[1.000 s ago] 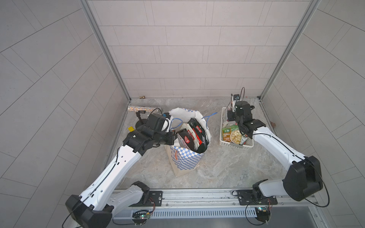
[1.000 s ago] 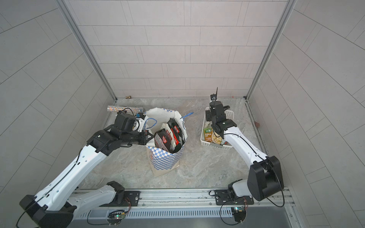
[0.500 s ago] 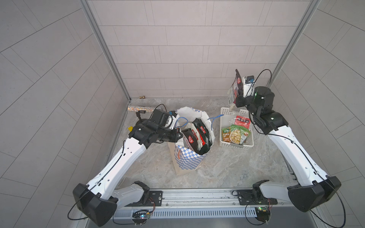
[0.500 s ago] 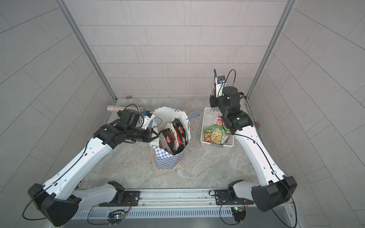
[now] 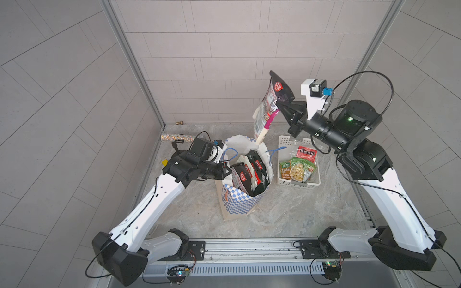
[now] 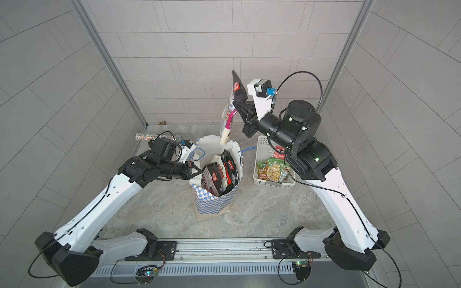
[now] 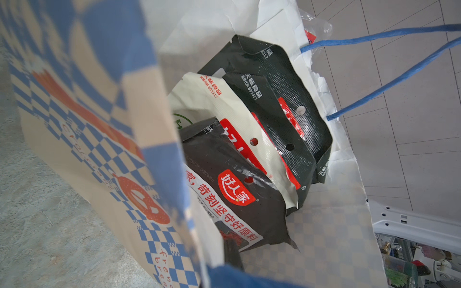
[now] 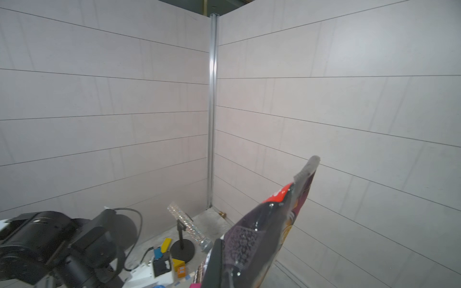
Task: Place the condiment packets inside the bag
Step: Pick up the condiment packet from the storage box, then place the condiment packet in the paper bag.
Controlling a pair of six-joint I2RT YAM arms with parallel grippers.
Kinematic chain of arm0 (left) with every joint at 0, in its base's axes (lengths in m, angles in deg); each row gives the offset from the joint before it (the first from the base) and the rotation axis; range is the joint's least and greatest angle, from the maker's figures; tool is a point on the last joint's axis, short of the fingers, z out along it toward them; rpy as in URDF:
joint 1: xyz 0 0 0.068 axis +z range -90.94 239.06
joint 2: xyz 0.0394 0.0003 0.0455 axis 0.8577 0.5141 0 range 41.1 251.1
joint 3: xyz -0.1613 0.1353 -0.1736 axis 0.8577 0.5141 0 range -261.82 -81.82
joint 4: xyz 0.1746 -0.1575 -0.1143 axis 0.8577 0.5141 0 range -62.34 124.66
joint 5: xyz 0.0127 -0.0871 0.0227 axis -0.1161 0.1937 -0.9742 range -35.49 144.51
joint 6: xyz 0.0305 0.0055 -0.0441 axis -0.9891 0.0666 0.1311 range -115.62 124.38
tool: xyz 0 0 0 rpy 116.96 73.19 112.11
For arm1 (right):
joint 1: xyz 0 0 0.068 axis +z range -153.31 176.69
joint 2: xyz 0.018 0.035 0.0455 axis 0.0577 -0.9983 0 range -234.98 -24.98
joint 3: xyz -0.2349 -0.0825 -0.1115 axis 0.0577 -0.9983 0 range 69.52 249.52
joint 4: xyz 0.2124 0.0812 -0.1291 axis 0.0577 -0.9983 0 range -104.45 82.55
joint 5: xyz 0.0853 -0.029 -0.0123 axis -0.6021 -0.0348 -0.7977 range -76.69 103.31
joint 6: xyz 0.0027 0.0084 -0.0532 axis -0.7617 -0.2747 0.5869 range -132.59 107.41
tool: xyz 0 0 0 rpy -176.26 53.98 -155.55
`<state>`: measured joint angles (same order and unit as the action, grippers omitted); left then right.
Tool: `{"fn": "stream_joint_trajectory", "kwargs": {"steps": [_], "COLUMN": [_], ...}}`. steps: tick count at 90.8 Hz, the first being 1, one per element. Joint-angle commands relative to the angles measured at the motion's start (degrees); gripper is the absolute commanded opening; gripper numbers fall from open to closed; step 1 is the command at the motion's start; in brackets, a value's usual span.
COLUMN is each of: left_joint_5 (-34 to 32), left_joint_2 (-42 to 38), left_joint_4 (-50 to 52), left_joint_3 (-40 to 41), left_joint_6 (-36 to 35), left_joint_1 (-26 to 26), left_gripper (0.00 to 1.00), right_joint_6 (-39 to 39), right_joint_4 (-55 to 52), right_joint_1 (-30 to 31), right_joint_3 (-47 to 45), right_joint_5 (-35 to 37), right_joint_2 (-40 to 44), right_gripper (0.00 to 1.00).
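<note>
Several condiment packets (image 7: 249, 154) stand upright inside the bag (image 5: 239, 202), which sits on the worktop (image 5: 287, 214) beside the white basket (image 5: 296, 183). In the left wrist view the nearest black packet (image 7: 234, 189) carries a red badge reading 好人家 and a line of red characters, 苛刻坚守好原料. The white packet (image 7: 237, 124) behind it and the black ones (image 7: 282, 104) further back show 天味食品 and 603317 along their top seals. The bag's checkered side bears cut-off letters, "fren" over "brea".

The left jaws are pinched tight on the bag's near rim. The right jaws are clamped on a black packet with a red badge (image 5: 272, 104), held high in the air above the gap between bag and basket; its print is too small to read. A green-orange packet (image 5: 298, 169) and a red-labelled one (image 5: 306, 154) lie in the basket.
</note>
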<state>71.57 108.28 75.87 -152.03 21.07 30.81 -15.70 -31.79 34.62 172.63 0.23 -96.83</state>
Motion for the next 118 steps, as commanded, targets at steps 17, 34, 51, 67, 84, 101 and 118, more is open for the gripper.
{"fn": "stream_joint_trajectory", "kwargs": {"steps": [17, 34, 51, 67, 84, 101, 118], "left_joint_5": [-0.8, -1.3, -2.0, -3.4, -3.5, -3.4, -3.8], "left_joint_2": [-2.3, -2.4, -2.1, -3.0, -3.1, -2.7, -3.4], "left_joint_4": [-2.8, -3.2, -3.5, -3.9, -4.4, -4.6, -4.9], "left_joint_3": [-0.4, 0.1, 0.3, 0.8, 1.1, 1.2, 1.7], "left_joint_6": [0.4, 0.4, 0.7, 0.9, 1.1, 1.1, 1.2], "left_joint_1": [-0.3, -0.3, -0.3, -0.3, -0.3, -0.4, -0.3], "left_gripper": [0.0, 0.0, 0.0, 0.0, 0.0, 0.0, 0.0], "right_joint_6": [-10.1, -11.2, -13.8, -23.5, -26.8, -22.5, -25.1], "right_joint_4": [11.4, 11.4, 13.5, 21.3, 24.3, 18.8, 21.6], "right_joint_1": [6.0, 9.8, 10.6, 11.3, 12.5, 12.6, 12.6], "right_joint_3": [-19.3, -24.6, -26.2, -33.2, -35.3, -26.8, -26.3], "right_joint_5": [-0.8, -6.6, -7.8, -4.5, -1.8, -1.6, -2.9], "right_joint_2": [6.2, 5.5, 5.1, 7.7, 9.5, 7.1, 4.5], "right_gripper": [0.0, 0.0, 0.0, 0.0, 0.0, 0.0, 0.0]}}
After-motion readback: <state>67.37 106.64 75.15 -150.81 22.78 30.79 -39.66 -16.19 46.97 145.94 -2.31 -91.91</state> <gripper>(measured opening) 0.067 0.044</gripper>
